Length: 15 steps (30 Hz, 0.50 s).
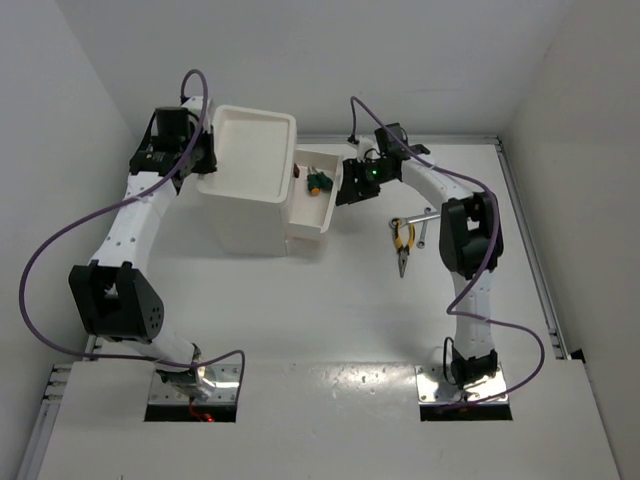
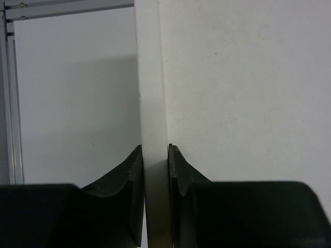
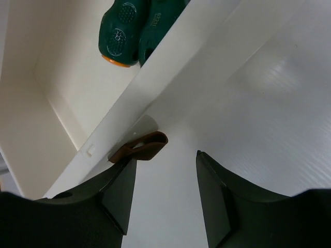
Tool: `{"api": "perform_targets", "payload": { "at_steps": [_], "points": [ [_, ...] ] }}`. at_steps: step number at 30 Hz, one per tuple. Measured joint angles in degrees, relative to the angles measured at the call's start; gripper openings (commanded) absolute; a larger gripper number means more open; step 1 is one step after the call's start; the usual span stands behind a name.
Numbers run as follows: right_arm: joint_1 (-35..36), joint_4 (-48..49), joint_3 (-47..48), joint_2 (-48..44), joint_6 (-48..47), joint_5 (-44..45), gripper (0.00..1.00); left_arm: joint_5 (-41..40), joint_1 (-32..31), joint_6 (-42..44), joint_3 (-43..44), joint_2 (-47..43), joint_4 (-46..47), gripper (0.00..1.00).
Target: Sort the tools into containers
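Note:
The large white bin [image 1: 250,150] stands at the back. My left gripper [image 1: 207,168] is shut on its left wall; in the left wrist view the fingers [image 2: 178,170] pinch that white wall [image 2: 153,103]. The smaller bin [image 1: 322,212] sits against its right side and holds two green screwdrivers [image 1: 318,182], which also show in the right wrist view [image 3: 129,26]. My right gripper [image 1: 347,187] is open and empty just outside that bin's right wall [image 3: 170,67], and the right wrist view [image 3: 166,156] shows its jaws apart. Yellow pliers [image 1: 402,238] and a silver wrench [image 1: 422,222] lie on the table to the right.
A small brown loop-shaped piece [image 3: 142,147] sits under the small bin's rim beside my right gripper's left finger. A small dark red thing [image 1: 297,170] lies at the seam between the bins. The right arm's elbow [image 1: 465,235] stands close to the pliers and wrench.

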Motion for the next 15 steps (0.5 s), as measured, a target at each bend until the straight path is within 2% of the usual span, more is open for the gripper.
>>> {"api": "perform_targets", "payload": {
  "at_steps": [4, 11, 15],
  "points": [
    [0.5, -0.6, 1.7, 1.4, 0.5, 0.8, 0.51, 0.0, 0.5, 0.0, -0.2, -0.2, 0.0, 0.0],
    [1.4, -1.0, 3.5, 2.5, 1.8, 7.3, 0.5, -0.6, 0.5, -0.3, -1.3, -1.2, 0.4, 0.0],
    [1.6, 1.2, 1.5, 1.2, 2.9, 11.0, 0.5, -0.7, 0.5, -0.5, -1.7, -1.5, 0.5, 0.0]
  ]
}}
